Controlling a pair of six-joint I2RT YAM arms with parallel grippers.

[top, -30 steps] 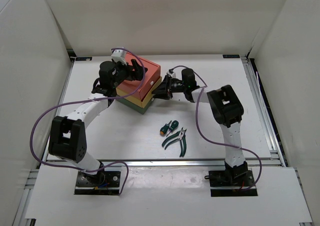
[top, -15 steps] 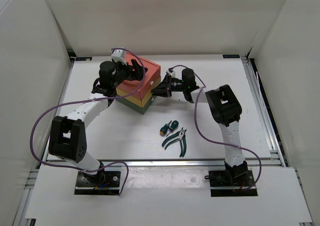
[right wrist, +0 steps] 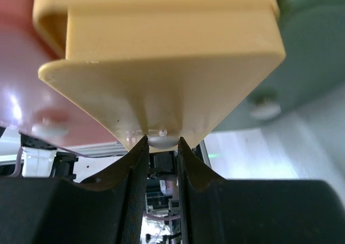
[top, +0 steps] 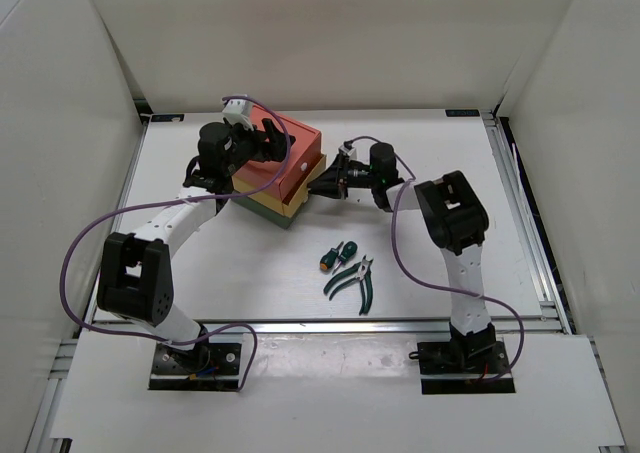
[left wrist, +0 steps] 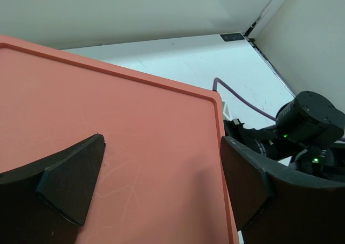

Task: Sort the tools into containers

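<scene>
The containers are a stack of drawer boxes: salmon-red top (top: 290, 151), yellow middle (top: 296, 195), dark green bottom (top: 285, 217). My left gripper (top: 272, 138) is open, its fingers resting spread on the salmon-red lid (left wrist: 135, 125). My right gripper (top: 324, 186) is shut on the small white knob (right wrist: 162, 141) of the yellow drawer (right wrist: 161, 66), which sticks out a little from the stack. Green-handled pliers (top: 352, 278) and two stubby screwdrivers, orange (top: 326, 259) and green (top: 347, 250), lie on the table in front. The silver ratchet wrench is out of view.
White walls enclose the table on the left, back and right. A metal rail (top: 525, 233) runs along the right edge. Purple cables (top: 400, 233) hang from both arms. The right arm's wrist shows past the lid's edge in the left wrist view (left wrist: 302, 125).
My right gripper has shifted slightly to the right with the knob, and the yellow drawer has come out a little. The left gripper has stayed on the lid.
</scene>
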